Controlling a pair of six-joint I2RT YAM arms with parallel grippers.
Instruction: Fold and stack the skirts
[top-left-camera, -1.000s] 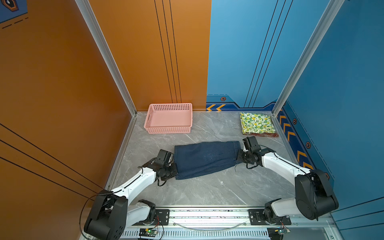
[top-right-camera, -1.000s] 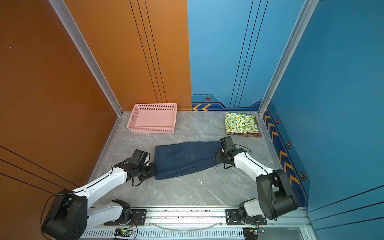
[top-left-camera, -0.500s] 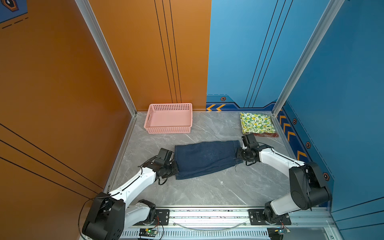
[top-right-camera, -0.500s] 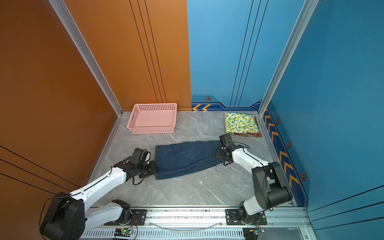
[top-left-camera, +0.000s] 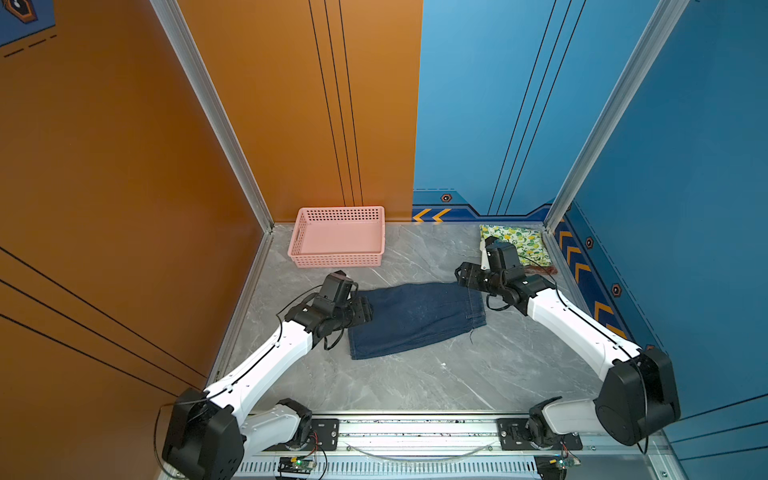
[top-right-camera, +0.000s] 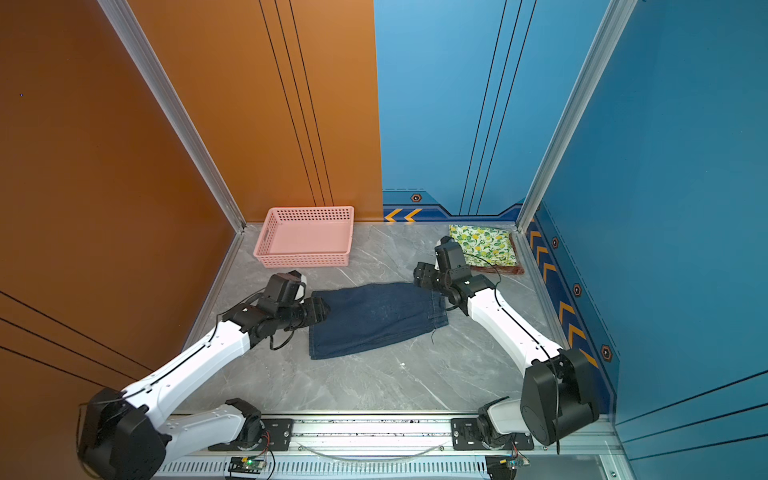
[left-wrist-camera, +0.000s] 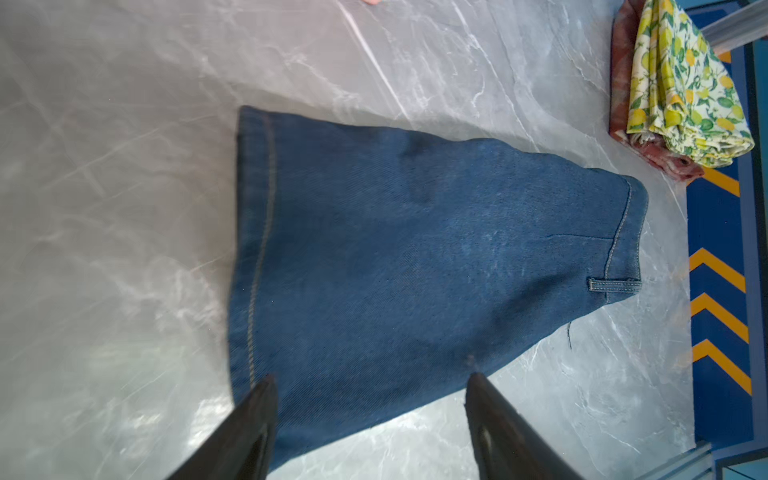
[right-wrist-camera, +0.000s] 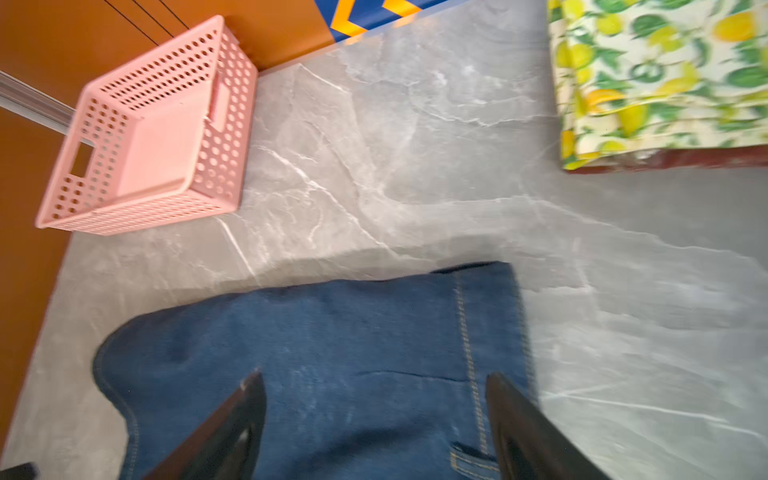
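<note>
Jaws spread on left gripper (left-wrist-camera: 370, 384), right gripper (right-wrist-camera: 374, 380) likewise (neither clasping anything), both raised, pointing toward each other

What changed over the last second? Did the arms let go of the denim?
Yes. The left gripper and right gripper opened their jaws, released the ends of the denim skirt and lifted off it, the right one drifting toward the back wall. The denim skirt stayed flat in place. The lemon-print skirt on the plaid skirt and the pink basket did not move.
</note>
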